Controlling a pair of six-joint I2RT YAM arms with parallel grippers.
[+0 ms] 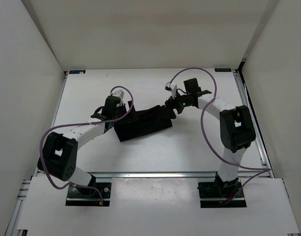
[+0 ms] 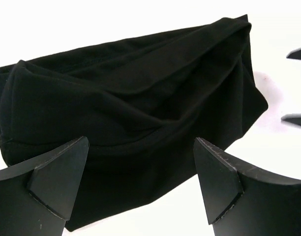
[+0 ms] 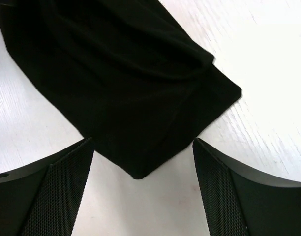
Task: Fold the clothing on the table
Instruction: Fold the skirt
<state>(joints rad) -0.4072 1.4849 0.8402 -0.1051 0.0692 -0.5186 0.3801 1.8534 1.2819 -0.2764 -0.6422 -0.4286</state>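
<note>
Clothing lies as a loosely folded black bundle on the white counter, stretched between the two grippers.

Left gripper: positioned at the bundle's left end. In its wrist view the left gripper has its jaws wide apart, gripping nothing. The clothing extends directly ahead of it and away toward the upper right, in several soft rolled folds. The near edge of the fabric runs between and partly under the two fingers; contact with either finger cannot be confirmed. Bare counter shows to the right of the right-hand finger.

Right gripper: positioned at the bundle's right end, low over the counter. In its wrist view the right gripper has its jaws well apart, clamped on nothing. One corner of the clothing points into the gap between the fingers, its tip just short of the gap's middle. The rest of the fabric spreads ahead and to the left. Counter is bare ahead and to the right of this gripper.

Cross-check: two dark fingertips appear at the right edge of the left wrist view, just past the far end of the fabric and apart from it.
</note>
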